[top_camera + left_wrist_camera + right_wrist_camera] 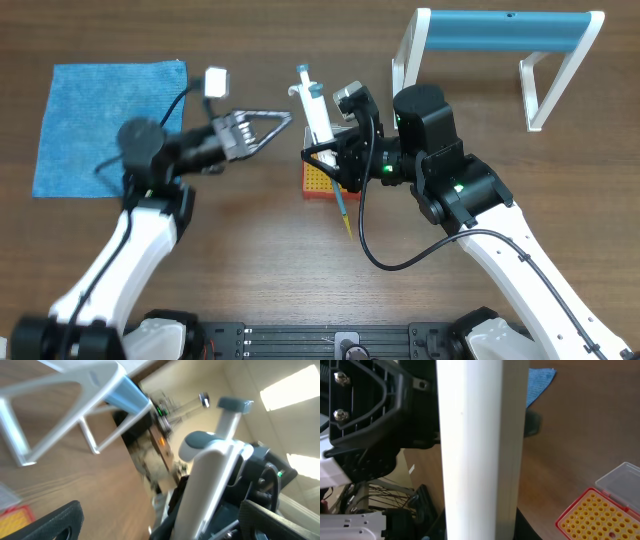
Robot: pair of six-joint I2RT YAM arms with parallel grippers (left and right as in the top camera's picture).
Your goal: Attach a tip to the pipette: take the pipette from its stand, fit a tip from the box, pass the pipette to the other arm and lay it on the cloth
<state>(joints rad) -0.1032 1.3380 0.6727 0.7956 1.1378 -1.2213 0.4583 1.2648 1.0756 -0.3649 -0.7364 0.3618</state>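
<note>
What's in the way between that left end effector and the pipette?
Nothing visible. The left end effector is open, and only bare table shows between it and the pipette, which the right end effector holds.

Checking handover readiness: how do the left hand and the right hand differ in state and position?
The right hand is shut on the pipette, while the left hand is open and holds nothing. The right hand is high above the tip box; the left hand is beside the pipette's upper end. Both face each other across the pipette.

Bright overhead light, soft shadows
</note>
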